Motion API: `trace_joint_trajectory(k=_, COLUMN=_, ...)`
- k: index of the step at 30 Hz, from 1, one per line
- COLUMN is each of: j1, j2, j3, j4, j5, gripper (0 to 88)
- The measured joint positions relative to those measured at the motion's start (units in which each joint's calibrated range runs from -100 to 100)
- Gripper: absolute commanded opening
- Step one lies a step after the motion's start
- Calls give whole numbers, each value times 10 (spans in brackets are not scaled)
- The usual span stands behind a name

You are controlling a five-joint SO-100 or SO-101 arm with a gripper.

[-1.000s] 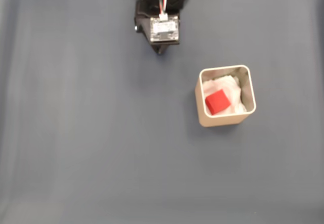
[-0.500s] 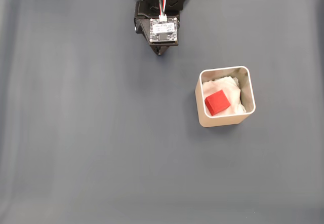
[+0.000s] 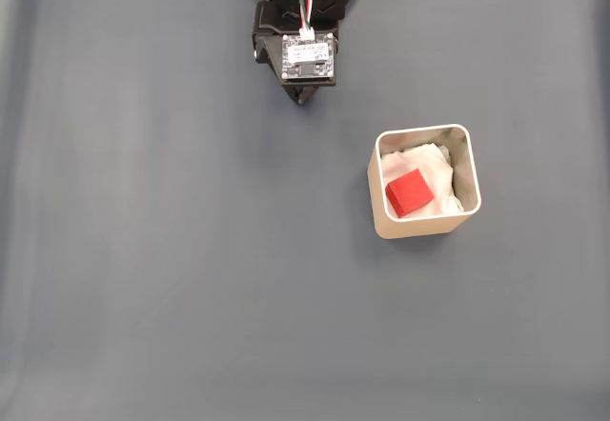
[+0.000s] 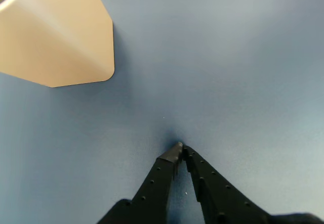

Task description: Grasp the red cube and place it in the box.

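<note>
Already the cube (image 3: 410, 192) lies inside the box (image 3: 469, 159), resting on the white padding (image 3: 440, 169) toward the box's 7 o'clock corner and turned a little askew to the walls. In the fixed view the box sits on the grey surface (image 3: 172, 250) at about 4 o'clock from the arm (image 3: 305, 21), well apart from it. The arm is folded up at 12 o'clock of the picture.

In the wrist view the claw (image 4: 180, 148) points down at bare surface with its two black fingers (image 4: 162, 176) drawn together at the tips, holding nothing. The box's beige wall (image 4: 61, 36) stands at 10 o'clock from the tips, clear of them.

Judged from how things lie, the placing looks done. The cube appears small, light and rigid, with plain matte faces that should give fair friction and little risk of damage. If it needed taking up once more, two opposite flat side faces would be the place to pinch, the claw turned to match its skewed angle. The soft padding beneath might let it tip or sink under a push, and the thin walls leave limited room beside it.
</note>
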Motion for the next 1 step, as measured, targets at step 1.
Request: trace_joint_trajectory(k=1, j1=0, j2=0, j3=0, j4=0, j5=0, gripper=3)
